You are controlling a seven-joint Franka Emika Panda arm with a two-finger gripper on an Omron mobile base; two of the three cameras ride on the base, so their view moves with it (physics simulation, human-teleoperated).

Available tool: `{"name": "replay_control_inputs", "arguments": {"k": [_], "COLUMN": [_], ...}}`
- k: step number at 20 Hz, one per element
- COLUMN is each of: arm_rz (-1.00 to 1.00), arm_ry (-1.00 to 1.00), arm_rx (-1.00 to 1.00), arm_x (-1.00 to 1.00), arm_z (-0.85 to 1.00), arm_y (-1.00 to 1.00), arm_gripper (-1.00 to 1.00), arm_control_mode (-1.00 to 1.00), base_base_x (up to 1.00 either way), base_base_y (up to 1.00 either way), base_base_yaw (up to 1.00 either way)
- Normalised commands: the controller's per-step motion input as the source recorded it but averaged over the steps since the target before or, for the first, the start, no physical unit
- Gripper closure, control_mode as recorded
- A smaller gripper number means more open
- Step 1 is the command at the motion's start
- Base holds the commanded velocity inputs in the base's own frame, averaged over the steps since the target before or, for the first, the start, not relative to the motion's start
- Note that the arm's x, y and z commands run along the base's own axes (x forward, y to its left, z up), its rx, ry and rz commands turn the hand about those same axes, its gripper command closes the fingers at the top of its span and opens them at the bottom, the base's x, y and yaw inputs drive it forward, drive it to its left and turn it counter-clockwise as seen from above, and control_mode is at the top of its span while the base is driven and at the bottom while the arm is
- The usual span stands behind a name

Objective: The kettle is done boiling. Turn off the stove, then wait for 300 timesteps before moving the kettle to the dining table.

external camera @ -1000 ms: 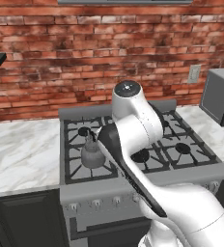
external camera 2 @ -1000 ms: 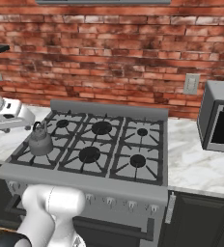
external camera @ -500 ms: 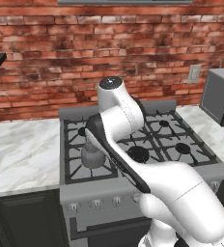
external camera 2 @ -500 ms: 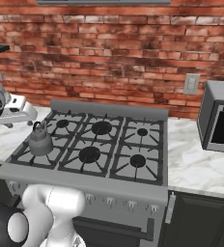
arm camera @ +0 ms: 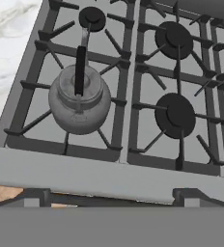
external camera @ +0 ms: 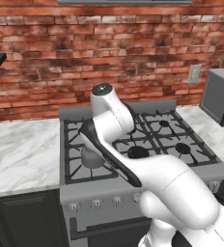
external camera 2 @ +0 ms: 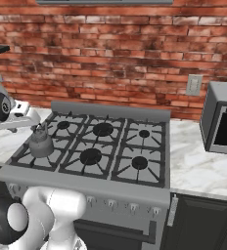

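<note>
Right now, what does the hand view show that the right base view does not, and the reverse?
Hand view: the small dull-grey metal kettle from above, its dark handle crossing the lid. Right base view: the red brick wall, grey microwave, white wall outlet and front knobs of the grey steel stove. Both: the kettle on the front left burner, beside the white marble counter.

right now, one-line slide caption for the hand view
Looking down on the grey kettle sitting on the stove's front-left burner grate, dark handle upright.
</note>
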Motion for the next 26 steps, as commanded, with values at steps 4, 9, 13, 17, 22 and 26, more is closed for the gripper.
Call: {"name": "replay_control_inputs", "arguments": {"k": [4,9,13,17,22,26], "arm_rz": [0.00,0.00,0.00,0.00,0.00,0.00], "arm_ry": [0.00,0.00,0.00,0.00,0.01,0.02], "arm_rx": [0.02,0.02,0.03,0.03,0.03,0.02], "arm_x": [0.17,0.24,0.31,0.30,0.28,0.29], "arm_z": [-0.29,-0.18,-0.12,-0.10,-0.13,-0.17], "arm_y": [0.00,0.04,0.14,0.17,0.11,0.07], "arm_gripper": [-1.00,-1.00,-1.00,-1.00,-1.00,-1.00], "arm_control_mode": [-1.00,-1.00,-1.00,-1.00,-1.00,-1.00], "base_base_x": [0.00,0.00,0.00,0.00,0.00,0.00], "base_base_y": [0.00,0.00,0.00,0.00,0.00,0.00], "base_base_yaw": [0.00,0.00,0.00,0.00,0.00,0.00]}}
